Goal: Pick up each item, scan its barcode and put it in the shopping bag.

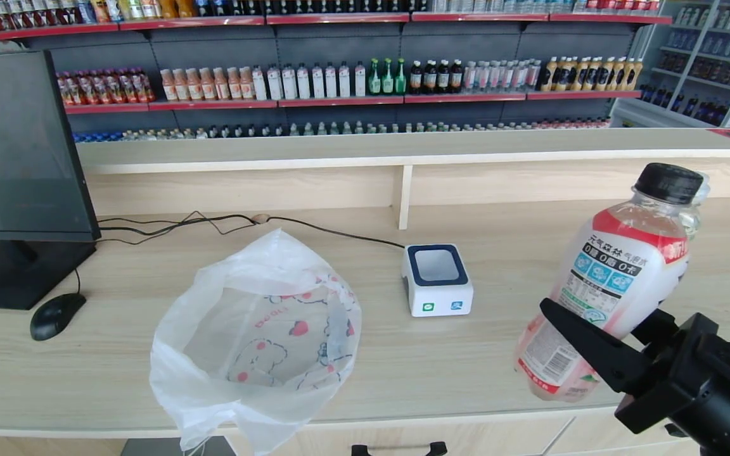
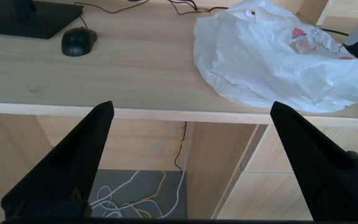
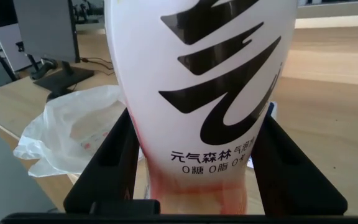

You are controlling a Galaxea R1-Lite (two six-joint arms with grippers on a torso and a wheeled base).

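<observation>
Right gripper [image 1: 583, 329] [image 3: 194, 174] – closed on the lower body of the bottle [image 1: 618, 272] [image 3: 197, 81], one black finger on each side of it. The bottle is clear of the surface [image 1: 504, 354], held above its near right part. It leans, with the black cap toward the far right. It is clear plastic with a white and red label, and the barcode panel near its base faces the head camera.

Left gripper [image 2: 191, 155] – fingers spread wide, nothing between them. It sits low, in front of the near edge of the surface and below that edge, facing the open cabinet space underneath, where loose wires lie.

Scanner [image 1: 436, 280]: a small white box with a dark-framed window on top, standing mid-surface, left of the held bottle and well apart from it. A black cable [image 1: 333, 231] runs from it toward the far left.

Shopping bag [image 1: 257, 342] [image 2: 272, 56] [image 3: 67, 130]: thin white plastic with a red printed pattern, mouth open upward. It stands just left of the scanner on the near part of the surface, with some of its plastic hanging over the near edge.

Far left: a dark monitor [image 1: 16, 145] on its stand, and a black mouse [image 1: 56, 315] [image 2: 78, 42] near the stand's base.

Behind the surface, a raised ledge, then shelves [image 1: 339, 79] stocked with rows of drink bottles.
</observation>
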